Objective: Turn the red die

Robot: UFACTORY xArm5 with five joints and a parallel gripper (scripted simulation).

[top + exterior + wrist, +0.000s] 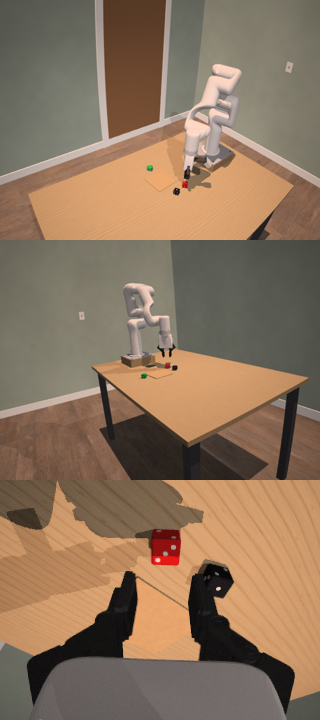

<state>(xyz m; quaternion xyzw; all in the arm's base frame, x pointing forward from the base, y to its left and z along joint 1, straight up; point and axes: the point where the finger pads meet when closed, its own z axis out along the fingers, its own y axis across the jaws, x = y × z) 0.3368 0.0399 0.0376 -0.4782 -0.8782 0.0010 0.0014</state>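
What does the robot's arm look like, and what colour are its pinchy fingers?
The arm is smooth, rounded and all white, like fat bent tubes joined together. It stands on a grey plate over a wooden block. The gripper has a pale grey body with small screws and two black, chunky fingers. No cables show.

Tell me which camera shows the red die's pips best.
The wrist view: the red die is large there, white pips countable on two faces. Top and exterior views show only a tiny red cube beside the mat.
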